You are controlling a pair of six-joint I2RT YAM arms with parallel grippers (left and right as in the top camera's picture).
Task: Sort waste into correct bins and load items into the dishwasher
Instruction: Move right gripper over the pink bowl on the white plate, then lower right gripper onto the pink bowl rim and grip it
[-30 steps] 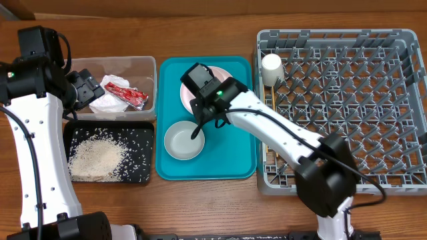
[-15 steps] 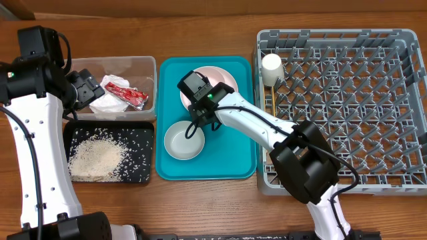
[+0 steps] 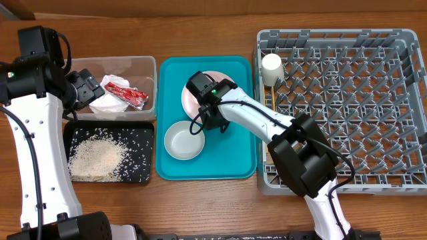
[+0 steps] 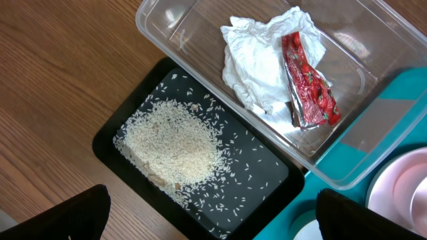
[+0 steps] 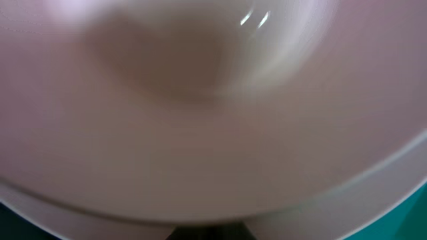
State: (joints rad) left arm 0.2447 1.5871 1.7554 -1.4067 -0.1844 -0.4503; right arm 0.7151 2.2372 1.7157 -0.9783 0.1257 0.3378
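A crumpled white tissue [image 4: 253, 60] and a red wrapper [image 4: 307, 80] lie in the clear tub [image 4: 373, 160]. Loose rice [image 4: 173, 143] is heaped in the black tray [image 4: 107, 143]. My left gripper [image 4: 213, 227] hangs open above both, over the tub's left end [image 3: 83, 90]. My right gripper [image 3: 208, 121] is shut, low at the near rim of the pink plate [image 3: 227, 79] on the teal tray [image 3: 227, 160]. The plate [image 5: 213, 100] fills the right wrist view; whether its rim is pinched does not show. A pale bowl [image 3: 183, 141] sits just in front.
The grey dish rack [image 3: 347, 100] fills the right side, with a white cup [image 3: 271, 65] in its far left corner and thin wooden chopsticks [image 3: 272, 99] along its left edge. My right arm reaches from the rack's front left corner across the teal tray.
My right gripper, shut throughout, has come down toward the pink plate's near edge. The left arm has not moved.
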